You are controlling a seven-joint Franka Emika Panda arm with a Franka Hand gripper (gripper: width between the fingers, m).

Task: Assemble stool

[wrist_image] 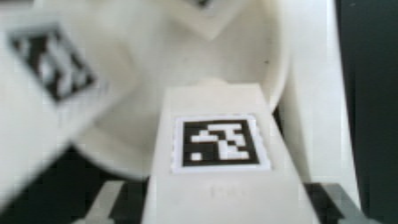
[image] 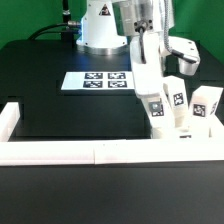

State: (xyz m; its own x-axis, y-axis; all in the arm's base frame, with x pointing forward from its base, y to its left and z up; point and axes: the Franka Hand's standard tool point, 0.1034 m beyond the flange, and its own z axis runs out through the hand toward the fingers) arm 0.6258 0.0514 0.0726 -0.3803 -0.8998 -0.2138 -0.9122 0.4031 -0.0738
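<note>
My gripper (image: pixel 150 88) reaches down at the exterior view's right and is shut on a white leg block (image: pixel 157 110) with a black-and-white tag. In the wrist view that leg block (wrist_image: pixel 222 140) fills the space between my two fingers (wrist_image: pixel 118 196), tag face toward the camera. Two more tagged leg blocks (image: pixel 178 100) (image: pixel 204 104) stand upright just to its right. All three are over the round white seat (image: pixel 186 133), which sits low in the corner by the rail and is mostly hidden. Another tagged leg (wrist_image: pixel 54 60) shows blurred in the wrist view, beside the curved white seat (wrist_image: pixel 125 135).
The long white border rail (image: pixel 90 151) runs along the front, with a short arm (image: pixel 9 120) at the exterior view's left. The marker board (image: pixel 97 80) lies flat on the black table in front of the robot base (image: pixel 102 30).
</note>
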